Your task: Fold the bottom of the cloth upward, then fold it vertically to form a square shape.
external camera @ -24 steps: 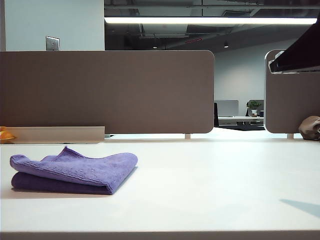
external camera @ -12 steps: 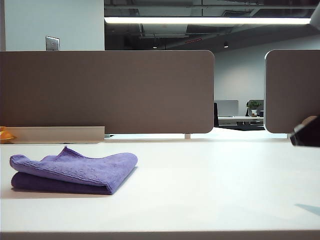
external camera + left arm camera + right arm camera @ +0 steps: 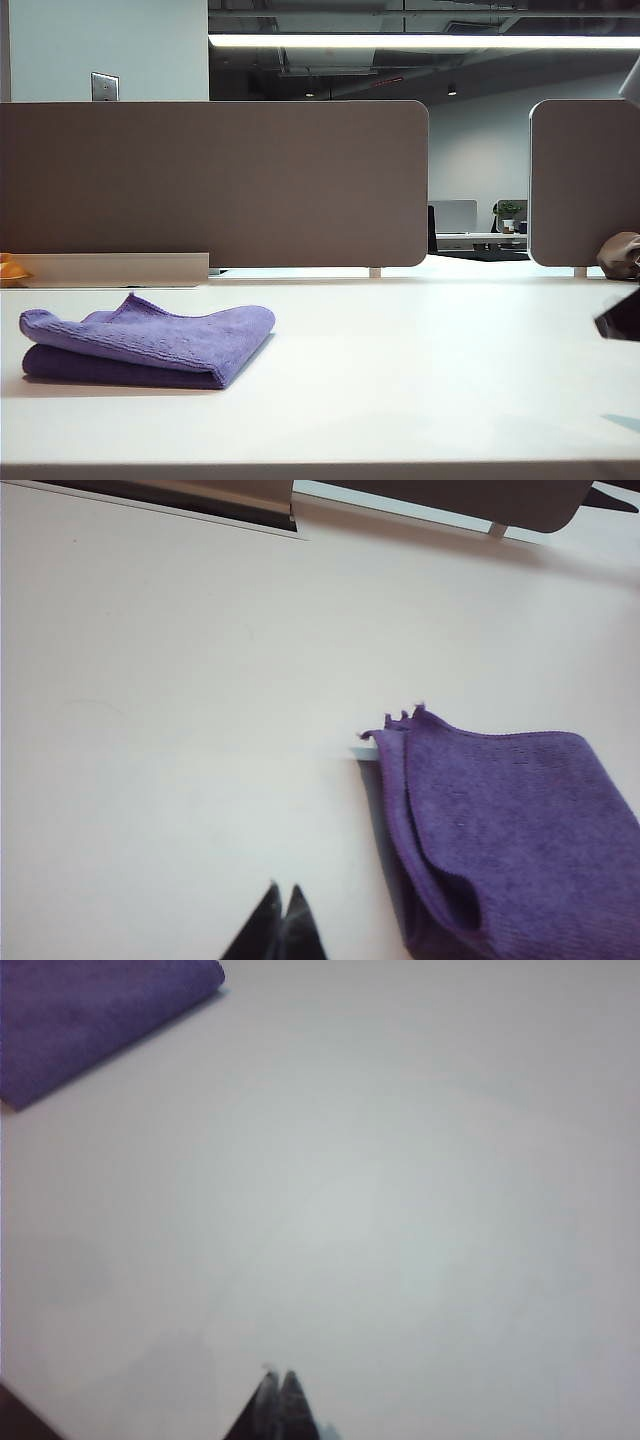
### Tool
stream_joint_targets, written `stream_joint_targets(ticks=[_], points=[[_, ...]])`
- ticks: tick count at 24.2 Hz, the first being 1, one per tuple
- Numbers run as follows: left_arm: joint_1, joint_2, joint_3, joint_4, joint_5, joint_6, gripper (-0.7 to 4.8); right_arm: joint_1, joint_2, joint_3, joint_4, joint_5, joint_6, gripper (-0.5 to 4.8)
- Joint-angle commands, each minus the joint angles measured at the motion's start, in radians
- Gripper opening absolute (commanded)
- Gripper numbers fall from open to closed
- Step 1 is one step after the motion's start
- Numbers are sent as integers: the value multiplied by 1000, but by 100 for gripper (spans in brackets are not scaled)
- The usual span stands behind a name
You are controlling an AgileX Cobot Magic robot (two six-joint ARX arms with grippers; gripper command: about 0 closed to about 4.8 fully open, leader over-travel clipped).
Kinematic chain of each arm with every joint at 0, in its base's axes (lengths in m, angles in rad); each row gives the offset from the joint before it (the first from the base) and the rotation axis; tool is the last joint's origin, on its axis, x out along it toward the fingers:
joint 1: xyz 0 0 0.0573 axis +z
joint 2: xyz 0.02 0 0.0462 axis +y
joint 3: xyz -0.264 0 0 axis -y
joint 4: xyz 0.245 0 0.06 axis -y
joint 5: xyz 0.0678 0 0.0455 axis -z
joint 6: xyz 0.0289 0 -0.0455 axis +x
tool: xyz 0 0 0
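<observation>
Left gripper [image 3: 283, 912], pinched closed and empty, is being held just beside the cloth [image 3: 505, 835]; right gripper [image 3: 275, 1392], likewise closed, is being kept well apart from it. Cloth is lying folded, looking finished.

Pale table [image 3: 420, 350], folded purple cloth [image 3: 150, 345] on its left part, seemingly in layers.

The right gripper [image 3: 276, 1385] hung over the bare white table [image 3: 400, 1210], its two dark tips pressed together and holding nothing. The folded purple cloth [image 3: 90, 1010] lay flat on the table, well apart from it.
</observation>
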Motion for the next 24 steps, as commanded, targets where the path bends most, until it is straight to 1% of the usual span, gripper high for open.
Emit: stream_joint_targets(ticks=[1,24], points=[[1,1,0,-5,-19,3,-5,0,0,-7,-19,-1,0,-5],[1,-2,0,-3,-17,1,-5,-1,-3,-7,-11,3,0,0]])
